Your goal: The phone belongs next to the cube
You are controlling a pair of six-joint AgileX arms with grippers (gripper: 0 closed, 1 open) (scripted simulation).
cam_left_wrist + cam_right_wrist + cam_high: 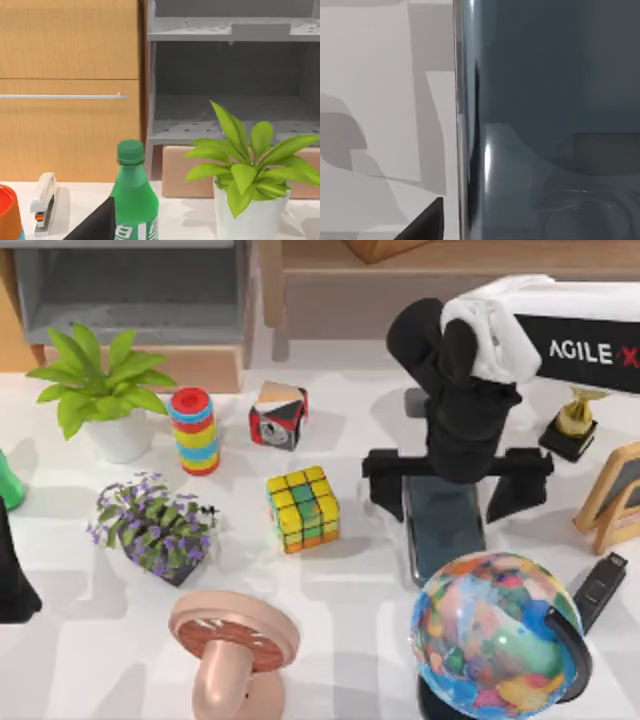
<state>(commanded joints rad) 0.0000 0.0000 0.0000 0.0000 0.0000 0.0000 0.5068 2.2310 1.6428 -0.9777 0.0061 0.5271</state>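
The table (350, 640) carries mixed clutter. The right arm reaches in from the top view's right, its right gripper (458, 490) directly above the phone (445, 525) with jaws spread wide to either side, gripping nothing. The globe (495, 640) sits touching the phone's near end. The phone lies flat, right of the cube (303, 508), a clear gap between them. The left gripper (15, 580) sits at the left edge; whether it is open, I cannot tell.

Table layout, top view. The puzzle cube (303, 508) sits near centre. The phone (444, 528) lies flat at its 3 o'clock, apart from it, under the right gripper (457, 480). The globe (497, 634) stands at the phone's 5 o'clock, the ring stack (195, 430) at the cube's 10 o'clock, the flowering plant (155, 525) at its 9 o'clock.
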